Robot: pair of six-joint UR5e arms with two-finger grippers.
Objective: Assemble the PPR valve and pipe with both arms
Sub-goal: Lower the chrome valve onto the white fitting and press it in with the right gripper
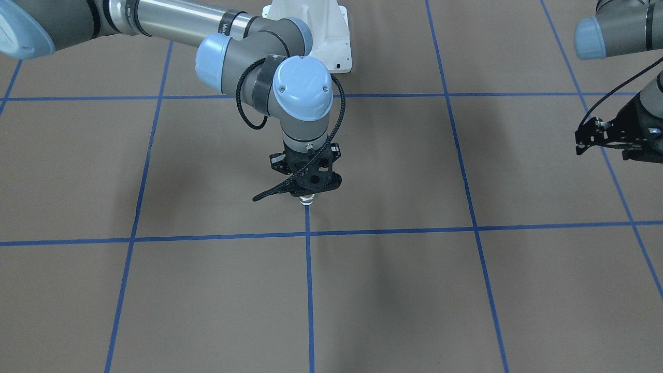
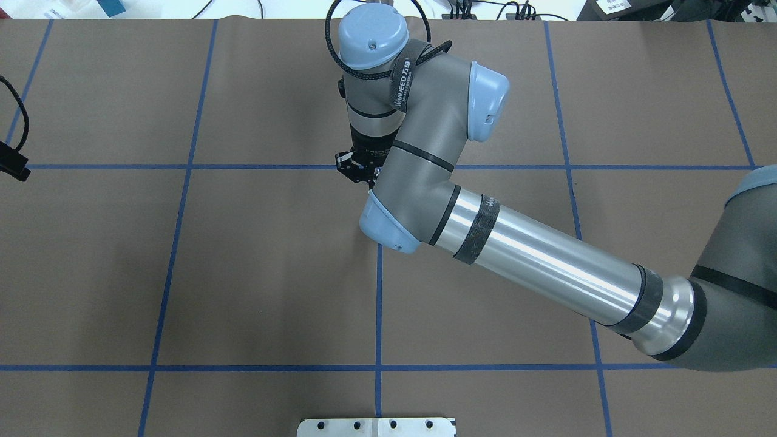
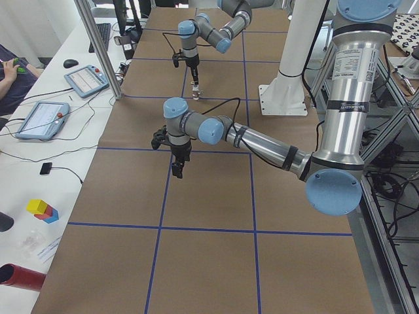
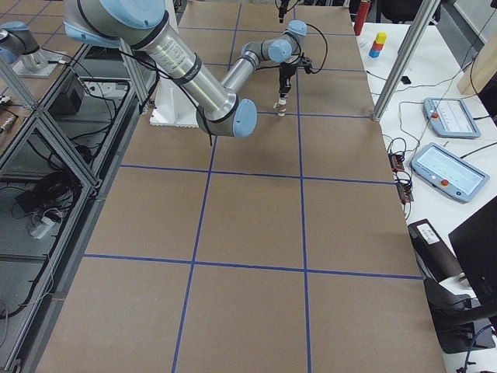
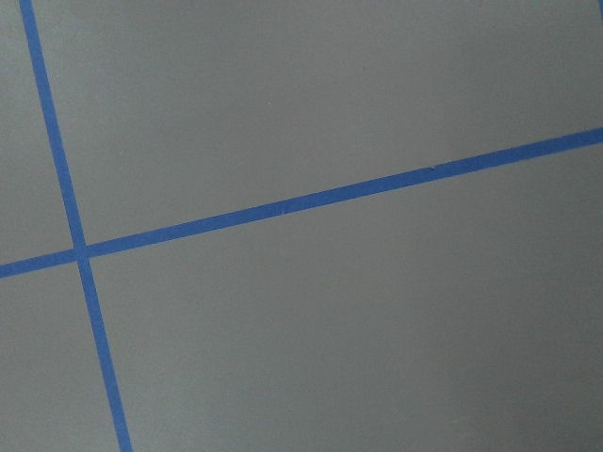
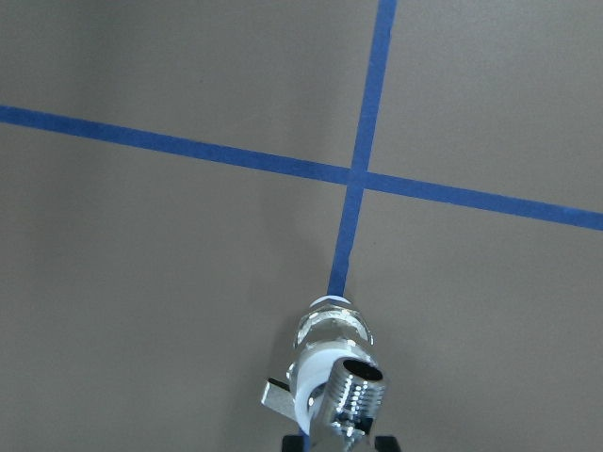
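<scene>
My right gripper points straight down over the middle of the table, near a blue tape crossing. It is opening to let go of the white PPR valve, which stands on the table with its white end down. The chrome pipe sits joined to the valve's upper end, between the fingertips. The valve's chrome bands and small side lever show in the right wrist view. My left gripper hovers far off to the side, open and empty. The left wrist view shows only bare table.
Brown table cover with a blue tape grid. The white bolted pedestal stands at the robot's side. My right arm's forearm reaches across the table's right half. Tablets and blocks lie on a side bench.
</scene>
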